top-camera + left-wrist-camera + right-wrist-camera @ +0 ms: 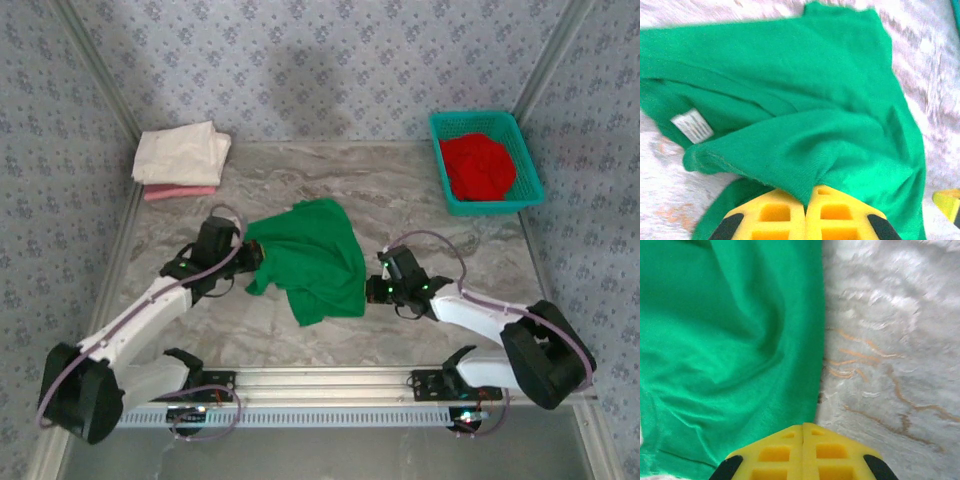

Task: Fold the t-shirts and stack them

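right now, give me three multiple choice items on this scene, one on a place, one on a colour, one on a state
1. Where is the red t-shirt?
A. in the teal basket
B. on the floor
C. hanging on the wall

2. What colour is the folded t-shirt lying on the pink t-shirt?
A. blue
B. cream-white
C. black

3. How is the left gripper?
A. wide open
B. shut on the green t-shirt
C. shut on a pen

Answers:
1 A: the red cloth sits inside the basket at the far right.
2 B: a pale cream layer tops the pink one at the far left.
3 B: green cloth is pinched between its yellow fingers.
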`<state>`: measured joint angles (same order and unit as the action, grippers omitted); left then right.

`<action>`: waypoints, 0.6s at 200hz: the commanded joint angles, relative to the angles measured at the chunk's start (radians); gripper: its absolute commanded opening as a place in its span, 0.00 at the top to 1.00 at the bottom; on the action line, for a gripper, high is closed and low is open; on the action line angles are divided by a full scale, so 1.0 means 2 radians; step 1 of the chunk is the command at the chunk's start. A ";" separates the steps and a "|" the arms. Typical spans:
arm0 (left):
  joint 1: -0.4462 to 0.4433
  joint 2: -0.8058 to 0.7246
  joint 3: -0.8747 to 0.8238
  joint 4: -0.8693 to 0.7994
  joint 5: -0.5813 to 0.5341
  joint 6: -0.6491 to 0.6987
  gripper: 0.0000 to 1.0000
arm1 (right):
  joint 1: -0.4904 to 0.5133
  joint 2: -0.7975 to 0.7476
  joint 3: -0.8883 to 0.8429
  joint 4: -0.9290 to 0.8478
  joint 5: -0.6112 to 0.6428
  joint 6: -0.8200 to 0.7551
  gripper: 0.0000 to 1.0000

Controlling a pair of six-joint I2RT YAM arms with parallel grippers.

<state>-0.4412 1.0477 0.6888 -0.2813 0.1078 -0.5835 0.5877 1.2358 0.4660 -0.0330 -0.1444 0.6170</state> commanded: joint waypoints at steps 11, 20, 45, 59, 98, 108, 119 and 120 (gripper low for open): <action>0.028 -0.030 -0.002 -0.041 0.002 0.023 1.00 | -0.025 -0.024 0.031 -0.027 -0.011 -0.021 1.00; 0.035 -0.033 0.001 -0.046 0.006 0.024 1.00 | -0.027 -0.024 0.043 -0.042 -0.011 -0.031 1.00; 0.047 -0.029 0.015 -0.060 0.009 0.026 1.00 | -0.026 -0.026 0.040 -0.043 -0.021 -0.023 0.95; 0.048 -0.023 0.008 -0.057 0.010 0.031 0.64 | -0.023 -0.018 0.023 -0.030 -0.031 -0.014 0.74; 0.041 -0.028 -0.020 -0.087 0.053 0.029 0.39 | 0.003 -0.003 -0.006 -0.014 -0.023 -0.002 0.65; 0.027 -0.039 -0.031 -0.110 0.053 0.025 0.38 | 0.007 -0.002 -0.008 -0.010 -0.021 -0.003 0.63; -0.002 -0.055 -0.044 -0.129 0.031 0.003 0.41 | 0.008 0.001 -0.007 -0.008 -0.016 -0.006 0.61; -0.005 -0.056 -0.046 -0.130 0.030 0.001 0.41 | 0.008 0.001 -0.007 -0.008 -0.015 -0.007 0.61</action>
<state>-0.3729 0.9951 0.6437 -0.4175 0.1692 -0.5430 0.5938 1.2266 0.4580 -0.0635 -0.1879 0.5987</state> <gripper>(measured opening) 0.610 0.373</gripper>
